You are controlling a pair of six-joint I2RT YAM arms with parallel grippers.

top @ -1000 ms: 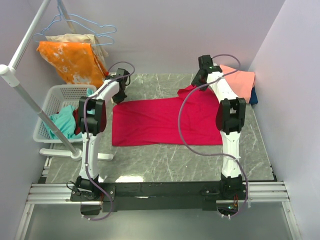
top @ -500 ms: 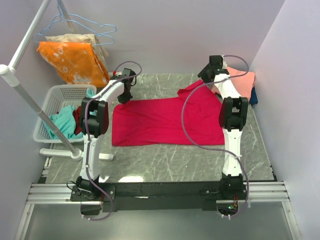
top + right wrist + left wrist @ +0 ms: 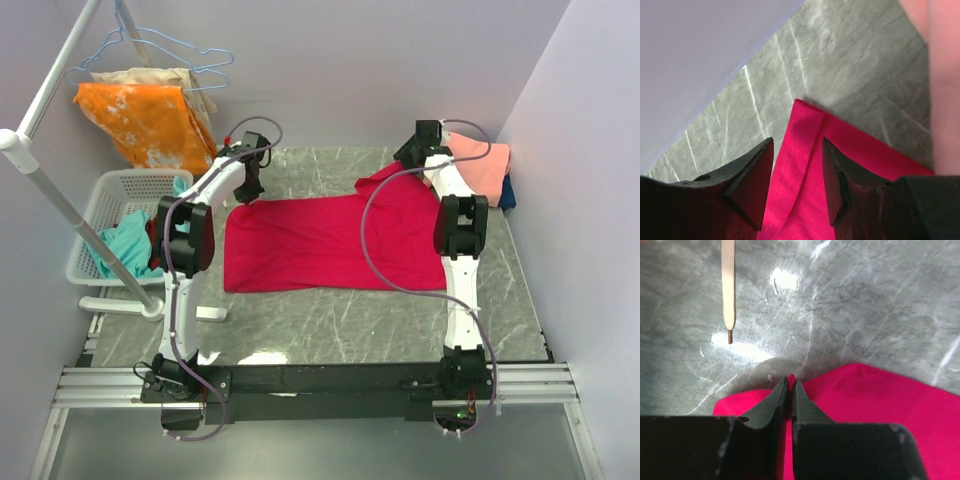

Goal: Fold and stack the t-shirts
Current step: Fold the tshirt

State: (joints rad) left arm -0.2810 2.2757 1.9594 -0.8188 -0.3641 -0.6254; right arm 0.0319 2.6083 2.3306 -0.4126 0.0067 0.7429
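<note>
Holding teal cloth [image 3: 125,245], the basket [image 3: 100,200] sits left; left hand [image 3: 790,382] seemingly pinches the crimson t-shirt [image 3: 320,245], right hand [image 3: 797,142] gapes.

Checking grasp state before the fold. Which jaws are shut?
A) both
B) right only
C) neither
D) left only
D: in the left wrist view the left jaws are pinched together on the corner of the red t-shirt, while in the right wrist view the right jaws stand apart over its edge.
</note>
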